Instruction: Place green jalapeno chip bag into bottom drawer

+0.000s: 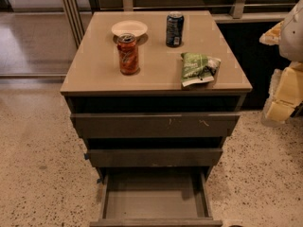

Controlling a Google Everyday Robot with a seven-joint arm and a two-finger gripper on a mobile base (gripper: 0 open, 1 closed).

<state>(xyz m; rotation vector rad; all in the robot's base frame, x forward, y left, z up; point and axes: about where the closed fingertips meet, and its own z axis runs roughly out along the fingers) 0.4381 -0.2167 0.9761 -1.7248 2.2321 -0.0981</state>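
- Nearest to us stands the cabinet (94, 72), and its bottom drawer (151, 197) is pulled far out toward us with a bare floor. We judge it is open like this so that the bag can come down into it from above. Its thin side walls are the edges to clear.
- Above it, the scratched top drawer (156, 125) and the middle drawer (154, 157) stick out only a little from the cabinet front. They hang over the back part of the bottom drawer, so we think the free room is over its front part.
- At the right side of the cabinet, off its top, waits the gripper (281, 98). It is apart from the bag, and it is spread wide.
- On the cabinet top, near the front right corner, lies the green jalapeno chip bag (199, 68), flat, with one end close to the front edge. Nothing stands between it and the right edge, so a reach from that side looks open to us.
- On the left half of the cabinet top stands the orange-red can (128, 55), upright, and toward the back stands the dark blue can (174, 30). The orange-red can is well apart from the bag, but the dark blue can is close behind it.
- At the back of the cabinet top, just behind the orange-red can, sits a white plate (129, 28).
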